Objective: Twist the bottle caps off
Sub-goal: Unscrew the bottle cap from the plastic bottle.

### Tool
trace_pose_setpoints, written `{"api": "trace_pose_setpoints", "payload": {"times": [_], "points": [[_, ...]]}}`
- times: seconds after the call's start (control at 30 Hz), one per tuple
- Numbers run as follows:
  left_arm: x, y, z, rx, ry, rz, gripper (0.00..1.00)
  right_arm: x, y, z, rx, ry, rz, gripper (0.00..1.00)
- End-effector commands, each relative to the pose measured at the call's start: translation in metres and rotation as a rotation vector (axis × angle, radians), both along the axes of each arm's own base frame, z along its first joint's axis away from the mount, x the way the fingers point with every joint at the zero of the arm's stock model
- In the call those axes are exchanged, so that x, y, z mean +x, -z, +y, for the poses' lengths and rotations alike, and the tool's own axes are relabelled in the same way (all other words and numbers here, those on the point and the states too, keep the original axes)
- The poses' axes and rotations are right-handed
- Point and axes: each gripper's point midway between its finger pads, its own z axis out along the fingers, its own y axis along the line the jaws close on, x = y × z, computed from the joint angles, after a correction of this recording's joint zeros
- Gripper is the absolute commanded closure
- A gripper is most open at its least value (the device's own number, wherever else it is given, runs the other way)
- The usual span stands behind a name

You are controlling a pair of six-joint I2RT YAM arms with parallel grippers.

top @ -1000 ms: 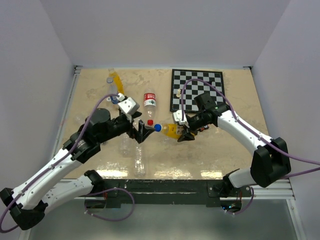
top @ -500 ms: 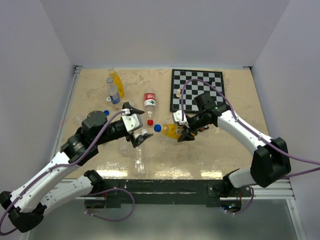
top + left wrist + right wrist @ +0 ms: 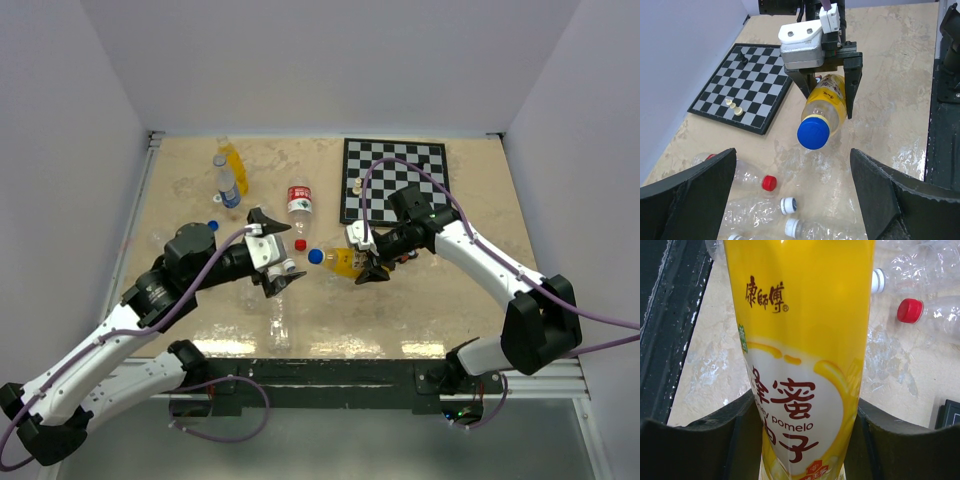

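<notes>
Our right gripper [image 3: 372, 262] held the bottle [image 3: 343, 262] by its fat yellow body, up off the table [image 3: 450, 310]. Its jaws were closed part way, one on each side of the bottle. The bottle lay flat in the air, long way left to right. Its blue cap [image 3: 315, 256] pointed straight at our left gripper [image 3: 278, 250]. That gripper had its jaws as wide as they go and held nothing. The cap sat just in front of the gap between them, near but not touching.

So the left arm was the nearer one to the cap. We judged it should go straight ahead along the bottle's line until a jaw stood on each side of the cap, then squeeze and turn.

The cap was small, round, hard plastic; we could not see its ribs well. The bottle was smooth and shiny, so it might twist in the right jaws. Below lay clear bottles [image 3: 752, 215], thin and crinkly, one with a red cap [image 3: 769, 183].
</notes>
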Motion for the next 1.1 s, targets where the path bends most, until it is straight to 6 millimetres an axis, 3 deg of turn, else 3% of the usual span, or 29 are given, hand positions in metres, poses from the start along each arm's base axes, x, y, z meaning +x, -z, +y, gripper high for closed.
{"api": "trace_pose_setpoints", "payload": {"times": [0.0,1.07], "points": [[-0.0016,-0.0058,-0.0024,-0.018,0.027,-0.043,0.00,0.0065,-0.0205,0.0081,0.062,-0.025,-0.051,1.00],[-0.0089,-0.0045,-0.0009,-0.007,0.060,-0.068,0.00,0.0058,-0.0186,0.0081,0.060,-0.031,-0.046,1.00]]}}
